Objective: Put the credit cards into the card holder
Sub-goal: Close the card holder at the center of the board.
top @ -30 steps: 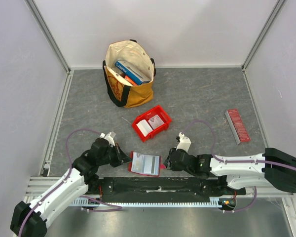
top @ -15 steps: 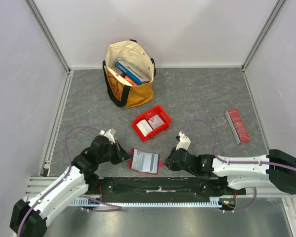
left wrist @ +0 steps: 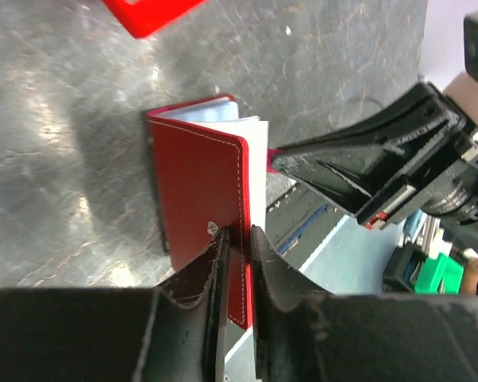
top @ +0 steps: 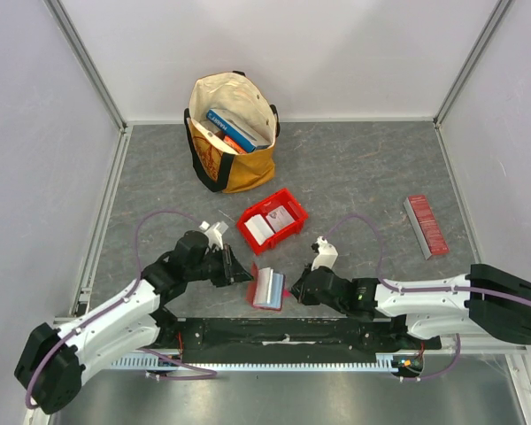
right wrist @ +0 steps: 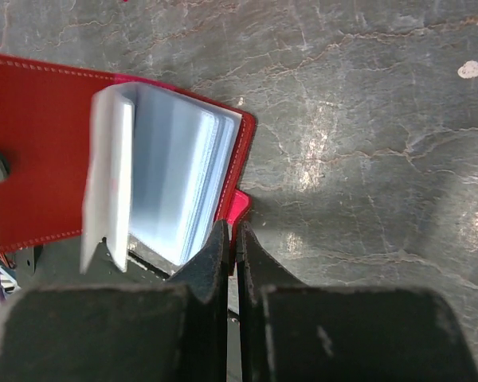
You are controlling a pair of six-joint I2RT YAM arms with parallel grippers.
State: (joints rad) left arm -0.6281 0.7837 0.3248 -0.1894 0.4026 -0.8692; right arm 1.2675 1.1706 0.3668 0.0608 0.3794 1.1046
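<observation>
Left gripper (left wrist: 236,237) pinches the raised red cover of the card holder (left wrist: 193,187), which sits half folded at the table's (top: 363,168) near edge, midway along. Right gripper (right wrist: 231,232), jaws closed, nips its snap tab (right wrist: 239,205). Pale sleeves (right wrist: 171,175) fan between covers.

Low over the table, my two arms angle inward from the near edge, wrists nearly meeting. My left gripper (left wrist: 237,232) is pinched to a slim gap, and my right gripper (right wrist: 233,231) is clamped tight, fingertips pressed together.
</observation>
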